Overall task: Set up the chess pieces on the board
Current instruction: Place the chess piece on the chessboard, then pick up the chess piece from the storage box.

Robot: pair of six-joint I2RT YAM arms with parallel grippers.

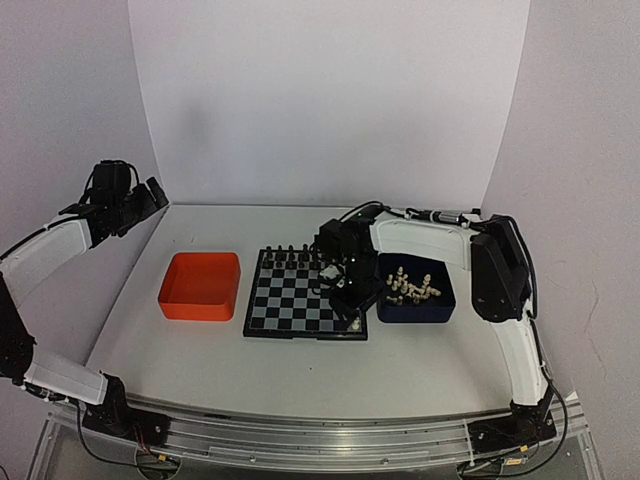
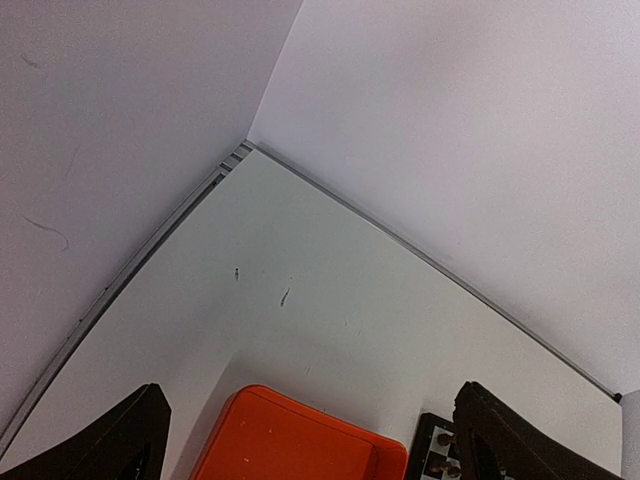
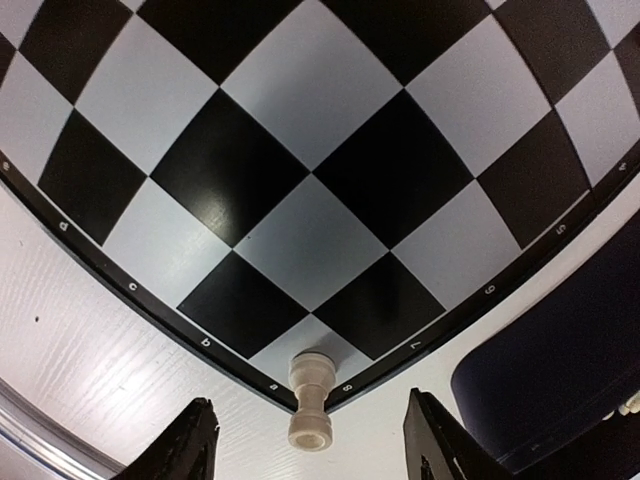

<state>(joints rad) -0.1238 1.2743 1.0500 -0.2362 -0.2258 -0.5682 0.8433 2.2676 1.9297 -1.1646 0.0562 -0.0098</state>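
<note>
The board (image 1: 285, 300) lies mid-table, black and silvery-grey checks with a black rim. One cream-white chess piece (image 3: 310, 400) stands upright on the board's near right corner square (image 1: 353, 322). My right gripper (image 3: 310, 418) hangs just above that corner (image 1: 345, 290), open, its fingers apart on either side of the piece and not touching it. Several more cream-white pieces (image 1: 410, 287) lie in the dark blue tray (image 1: 388, 312). My left gripper (image 1: 155, 195) is raised at the far left, open and holding nothing (image 2: 310, 445).
Small black pieces (image 1: 295, 258) line the board's far edge. An orange tray (image 1: 200, 285) sits left of the board, also under the left wrist (image 2: 290, 440). The blue tray's rim (image 3: 560, 370) is close to the right finger. White walls surround the table.
</note>
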